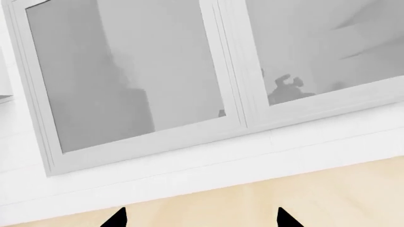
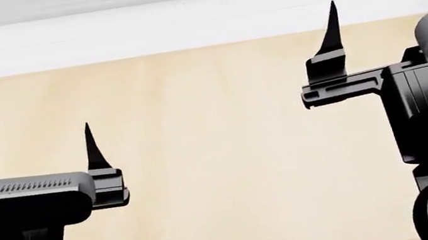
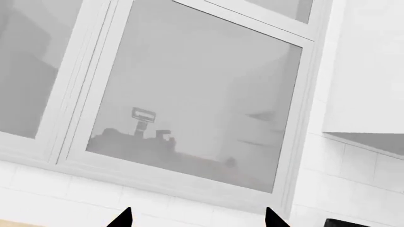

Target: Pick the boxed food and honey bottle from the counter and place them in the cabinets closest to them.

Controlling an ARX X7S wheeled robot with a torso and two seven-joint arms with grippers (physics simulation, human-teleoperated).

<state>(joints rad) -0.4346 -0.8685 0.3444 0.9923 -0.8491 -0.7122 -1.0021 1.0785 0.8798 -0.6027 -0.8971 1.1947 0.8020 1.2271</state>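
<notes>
A: Why do the left gripper (image 2: 35, 146) and right gripper (image 2: 389, 11) hang spread and empty over the counter (image 2: 219, 157)?

B: Nothing to grab; the boxed food and honey bottle aren't in any of the 3 views.

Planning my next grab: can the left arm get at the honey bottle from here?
Probably not yet: no bottle shows in any view. The open left gripper hovers over bare counter, facing the window.
</notes>
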